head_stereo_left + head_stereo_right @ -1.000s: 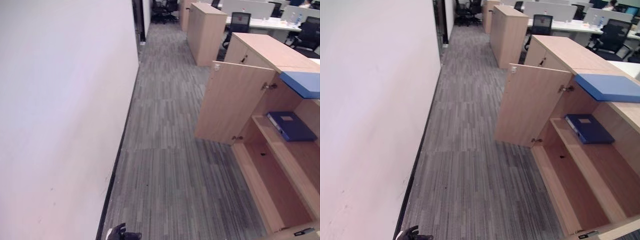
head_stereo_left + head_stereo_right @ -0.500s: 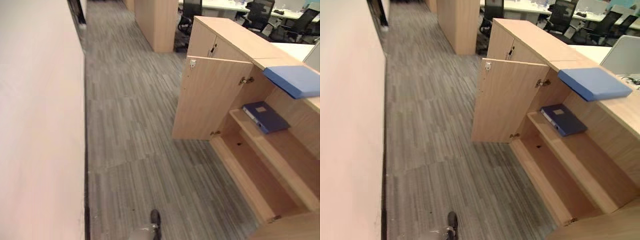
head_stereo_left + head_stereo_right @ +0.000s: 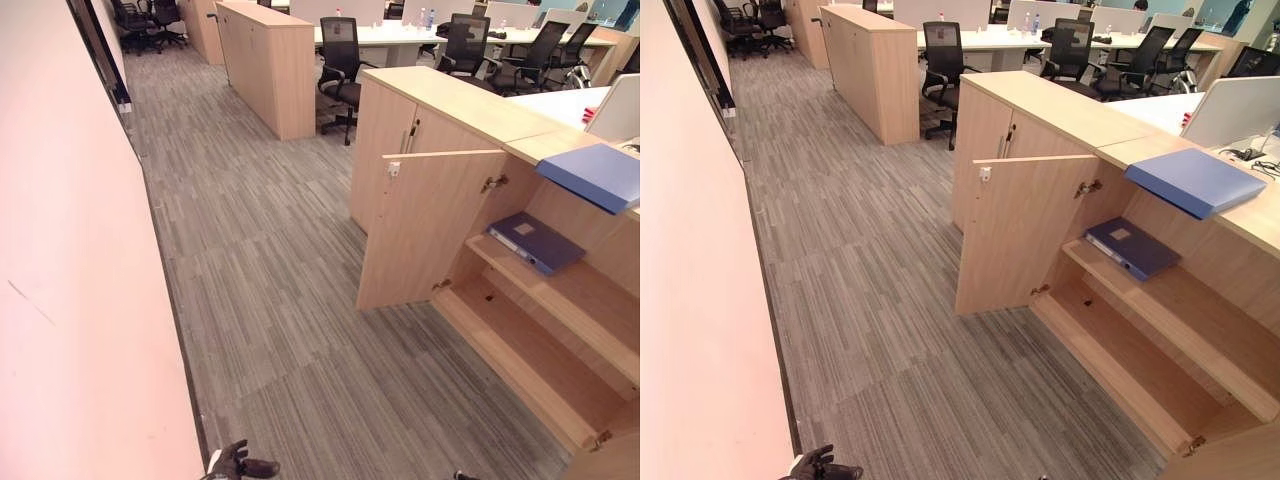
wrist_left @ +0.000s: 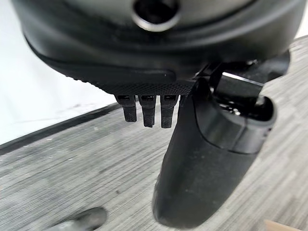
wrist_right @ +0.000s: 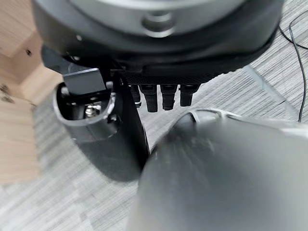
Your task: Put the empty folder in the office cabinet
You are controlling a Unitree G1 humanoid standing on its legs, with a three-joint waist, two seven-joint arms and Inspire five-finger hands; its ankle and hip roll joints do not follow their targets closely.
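Note:
A light blue folder (image 3: pixel 596 174) lies flat on top of the wooden office cabinet (image 3: pixel 452 101), at the right. Below it the cabinet door (image 3: pixel 422 236) stands open. A dark blue folder (image 3: pixel 1129 247) lies on the upper shelf inside, and the lower shelf (image 3: pixel 1140 370) is bare. My left hand (image 3: pixel 238 465) hangs low by the wall, far from the cabinet, with relaxed fingers holding nothing; its wrist view shows the hand (image 4: pixel 208 163) over carpet. My right hand (image 5: pixel 98 129) hangs open above the carpet beside a cabinet edge.
A pale wall (image 3: pixel 60 300) runs along the left. Grey carpet (image 3: pixel 260 270) forms a wide aisle between wall and cabinet. Farther back stand another wooden cabinet (image 3: pixel 266 62), black office chairs (image 3: pixel 340 58) and desks.
The camera has swung and lifted, so the whole scene has shifted and more of the office shows. The folders and the cabinet door have not moved. My left hand stays low.

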